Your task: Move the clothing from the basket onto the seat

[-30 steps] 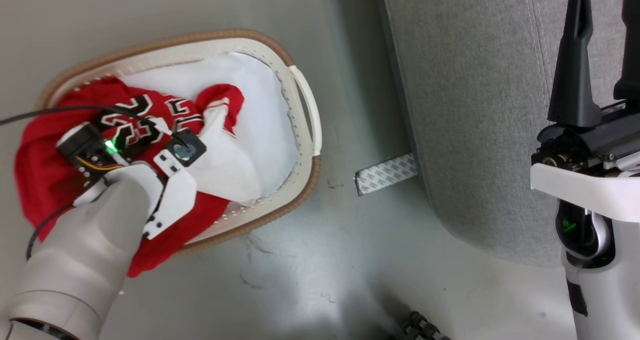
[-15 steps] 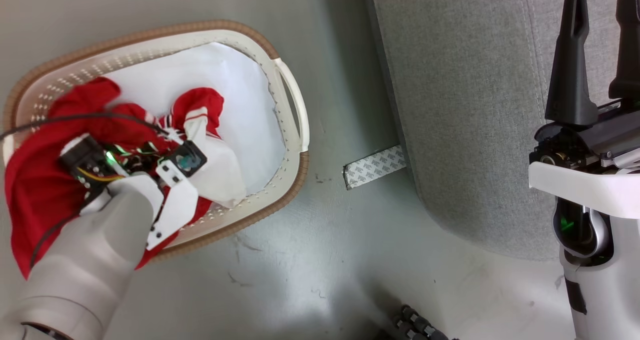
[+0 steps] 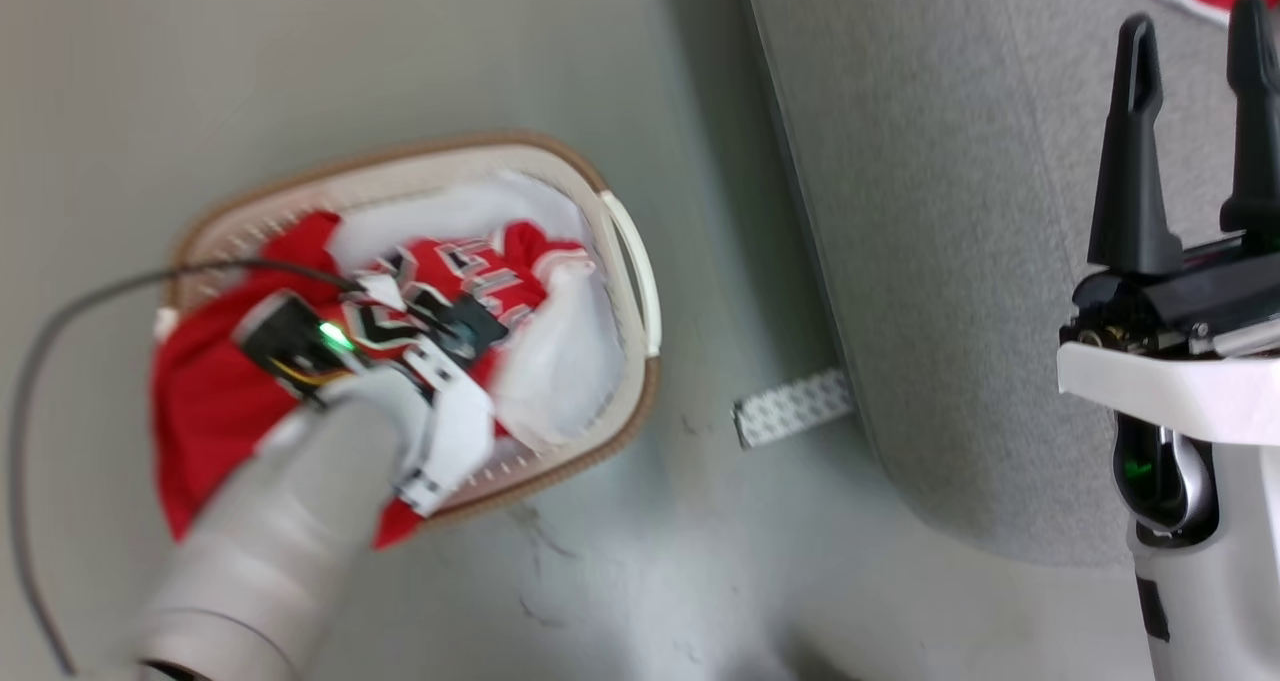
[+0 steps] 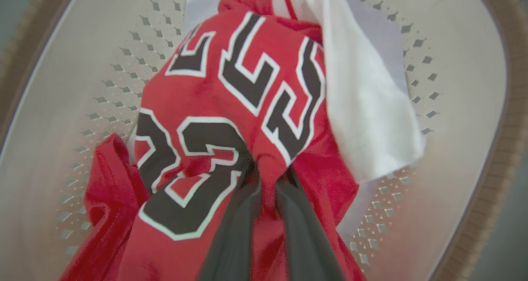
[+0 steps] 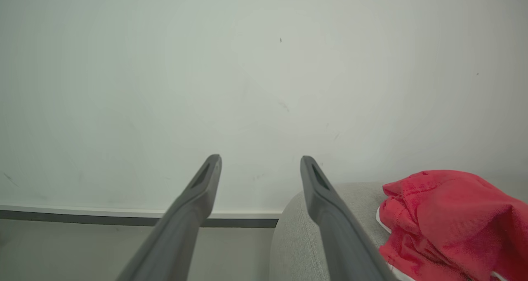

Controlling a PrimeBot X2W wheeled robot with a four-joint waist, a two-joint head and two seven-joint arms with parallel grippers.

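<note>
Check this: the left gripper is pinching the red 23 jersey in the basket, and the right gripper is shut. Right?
No: the right gripper is open, fingers well apart in the right wrist view. The left gripper does pinch the red 23 jersey in the basket.

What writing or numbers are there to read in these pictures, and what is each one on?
"23": black numerals edged in white on the red jersey, creased, left wrist view.
Row of letters higher on it: folded and turned, not surely readable.
Patterned strip on the floor, head view: print too small and blurred to read.
</note>
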